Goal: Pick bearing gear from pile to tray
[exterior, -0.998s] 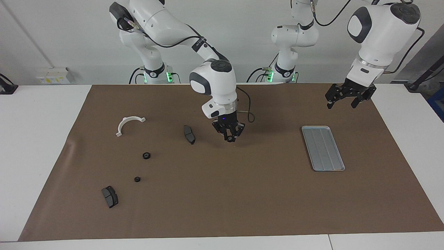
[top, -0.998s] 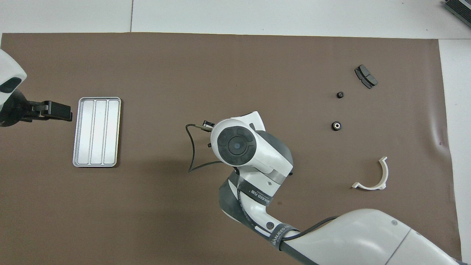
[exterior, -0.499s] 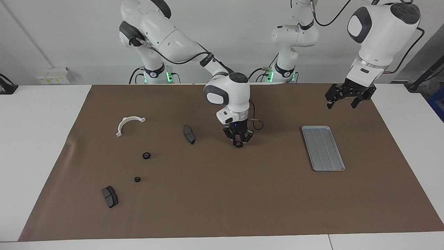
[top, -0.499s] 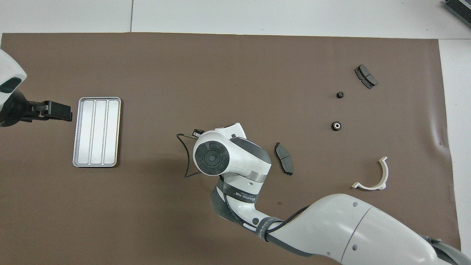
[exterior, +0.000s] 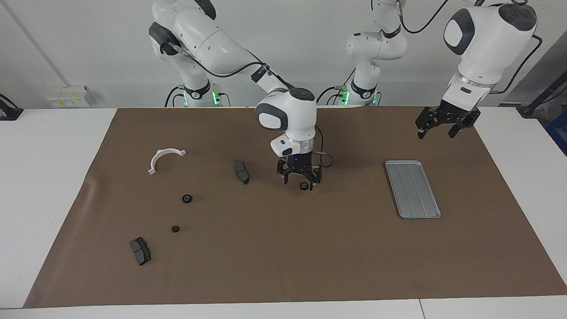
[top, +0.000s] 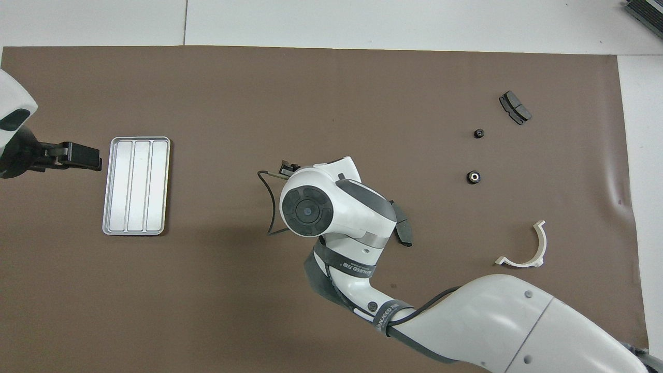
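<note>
The bench (exterior: 53,186) carries a brown mat (exterior: 310,266), and the tray (exterior: 412,189) lies bare on it toward the left arm's end. The right claw (exterior: 300,180) hangs mid-mat with its fingers spread, and a small black gear (exterior: 303,185) sits between them, seemingly let go well short of the tray. The left claw (exterior: 445,123) waits open in the air just beside the tray. The pile stays scattered toward the right arm's end: white bracket (exterior: 165,157), brake pad (exterior: 241,171), a second brake pad (exterior: 140,250) and two little gears (exterior: 187,198) (exterior: 175,229). The risk: the loose gear may roll, and a regrasp could nudge it farther off.
</note>
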### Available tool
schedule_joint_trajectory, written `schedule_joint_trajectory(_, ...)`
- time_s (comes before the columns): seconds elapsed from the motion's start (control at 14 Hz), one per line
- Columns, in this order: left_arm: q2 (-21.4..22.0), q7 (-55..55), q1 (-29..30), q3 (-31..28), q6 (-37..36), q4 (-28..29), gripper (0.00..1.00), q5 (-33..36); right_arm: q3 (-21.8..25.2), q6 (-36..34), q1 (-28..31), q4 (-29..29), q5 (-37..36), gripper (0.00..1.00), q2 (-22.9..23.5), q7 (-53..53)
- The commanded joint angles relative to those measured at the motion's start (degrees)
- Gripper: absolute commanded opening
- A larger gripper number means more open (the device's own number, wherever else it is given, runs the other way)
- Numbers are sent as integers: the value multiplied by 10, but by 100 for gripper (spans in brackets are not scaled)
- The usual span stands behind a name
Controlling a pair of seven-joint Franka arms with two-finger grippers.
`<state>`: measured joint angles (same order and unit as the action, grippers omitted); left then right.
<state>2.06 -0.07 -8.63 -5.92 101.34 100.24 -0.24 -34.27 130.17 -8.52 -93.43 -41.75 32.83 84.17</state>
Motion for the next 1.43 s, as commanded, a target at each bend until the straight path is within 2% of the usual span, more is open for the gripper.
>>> schedule_joint_trajectory(0.0,15,2,-1,-1,-1,15,100,11,25,-29,26,-11,7,100,-43,-104)
schedule_joint_trajectory(0.14,15,2,-2,-1,-1,15,100,11,77,-31,27,-11,79,100,-65,-217)
schedule_joint_trajectory(0.43,15,2,-1,-1,-1,15,100,11,196,-42,27,-10,218,100,-93,-512)
schedule_joint_trajectory(0.86,15,2,-2,-1,-1,15,100,11,335,-39,28,-10,394,100,-95,-846)
schedule_joint_trajectory(1.07,15,2,-1,-1,-1,15,100,11,377,-29,32,-9,449,100,-81,-924)
schedule_joint_trajectory(1.35,15,2,-1,-1,-1,15,100,11,392,3,33,0,486,100,-29,-944)
